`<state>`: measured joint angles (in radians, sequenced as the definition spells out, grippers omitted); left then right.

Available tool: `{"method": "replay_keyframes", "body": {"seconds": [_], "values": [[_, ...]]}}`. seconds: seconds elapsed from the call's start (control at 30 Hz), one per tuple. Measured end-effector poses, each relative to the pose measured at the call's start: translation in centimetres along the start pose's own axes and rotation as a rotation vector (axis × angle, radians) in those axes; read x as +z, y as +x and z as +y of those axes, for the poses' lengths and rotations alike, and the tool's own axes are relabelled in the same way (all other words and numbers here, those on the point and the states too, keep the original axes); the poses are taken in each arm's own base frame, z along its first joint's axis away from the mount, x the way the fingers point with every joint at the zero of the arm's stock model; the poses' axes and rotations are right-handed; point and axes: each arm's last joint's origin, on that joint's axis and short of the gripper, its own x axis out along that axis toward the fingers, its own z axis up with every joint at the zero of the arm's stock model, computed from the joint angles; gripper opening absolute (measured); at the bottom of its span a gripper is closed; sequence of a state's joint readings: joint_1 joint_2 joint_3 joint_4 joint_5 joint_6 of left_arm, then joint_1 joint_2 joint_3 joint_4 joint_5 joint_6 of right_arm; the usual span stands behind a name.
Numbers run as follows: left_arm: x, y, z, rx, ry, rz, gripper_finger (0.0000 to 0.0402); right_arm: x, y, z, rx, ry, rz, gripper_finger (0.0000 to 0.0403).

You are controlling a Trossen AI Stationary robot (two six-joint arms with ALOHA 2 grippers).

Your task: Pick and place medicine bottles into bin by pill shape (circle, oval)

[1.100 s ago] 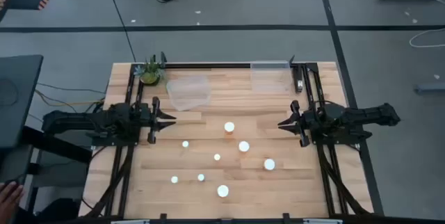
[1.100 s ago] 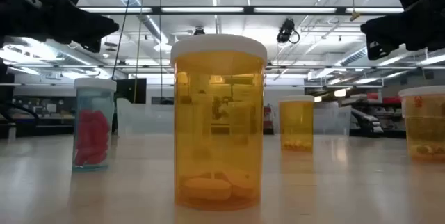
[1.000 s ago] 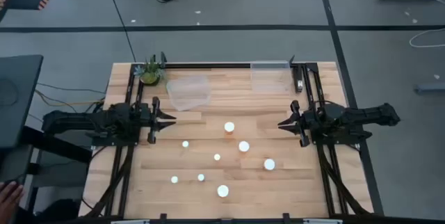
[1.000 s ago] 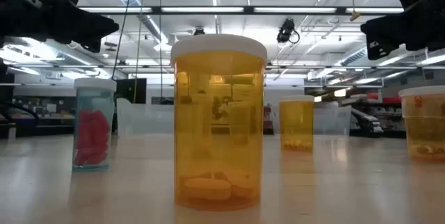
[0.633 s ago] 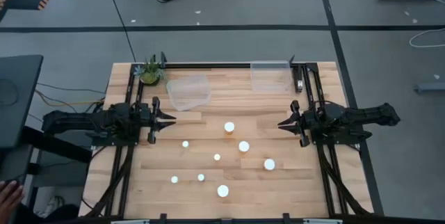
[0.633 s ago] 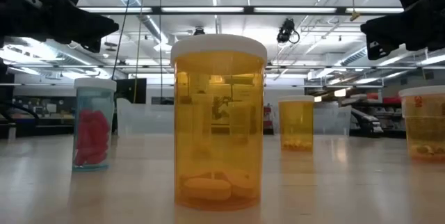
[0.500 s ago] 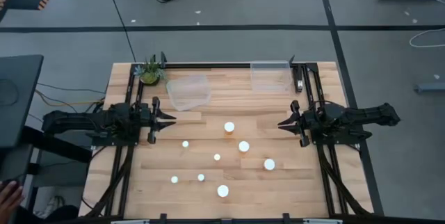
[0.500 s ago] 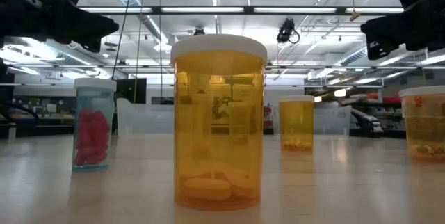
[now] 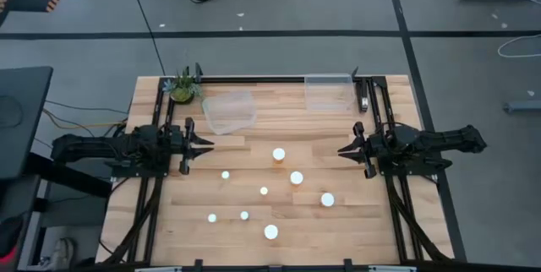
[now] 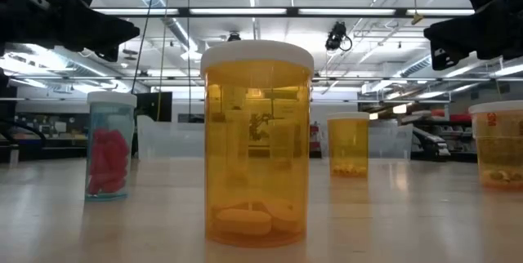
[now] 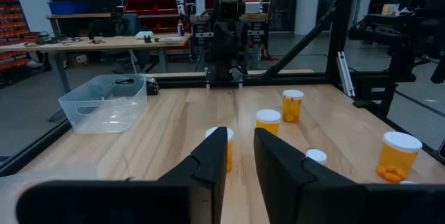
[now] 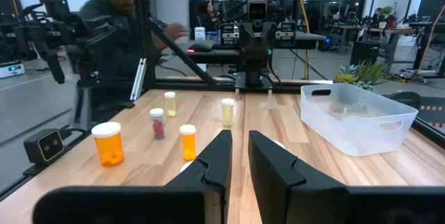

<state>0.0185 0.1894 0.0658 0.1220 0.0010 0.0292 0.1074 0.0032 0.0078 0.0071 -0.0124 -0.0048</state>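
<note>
Several white-capped medicine bottles stand upright on their bases on the wooden table (image 9: 169,221): orange ones (image 9: 278,155), (image 9: 297,177), (image 9: 327,198), (image 9: 270,231) and smaller ones (image 9: 226,174), (image 9: 264,191), (image 9: 211,218), (image 9: 244,215). In the low view the nearest orange bottle (image 10: 257,140) has oval pills at its bottom, and a clear bottle (image 10: 109,144) holds red pills. My left gripper (image 9: 209,144) hovers at the table's left side and my right gripper (image 9: 341,149) at its right side. Each is open by a narrow gap and empty, as the wrist views show (image 11: 240,147) (image 12: 240,147).
Two clear plastic bins stand at the far side: one far left of centre (image 9: 228,111) and one far right (image 9: 330,93). A small plant (image 9: 182,86) stands in the far left corner. A person (image 12: 118,15) is beyond the table's left side.
</note>
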Motion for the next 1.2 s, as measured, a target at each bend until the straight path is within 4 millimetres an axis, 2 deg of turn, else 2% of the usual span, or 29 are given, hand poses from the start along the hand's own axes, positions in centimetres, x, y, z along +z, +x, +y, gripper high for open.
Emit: {"method": "replay_keyframes", "body": {"seconds": [1.2], "values": [[0.11,0.00,0.00,0.000,-0.020,-0.011,0.0087,0.00,0.00,0.00,0.000,0.000,0.000,0.0057]]}}
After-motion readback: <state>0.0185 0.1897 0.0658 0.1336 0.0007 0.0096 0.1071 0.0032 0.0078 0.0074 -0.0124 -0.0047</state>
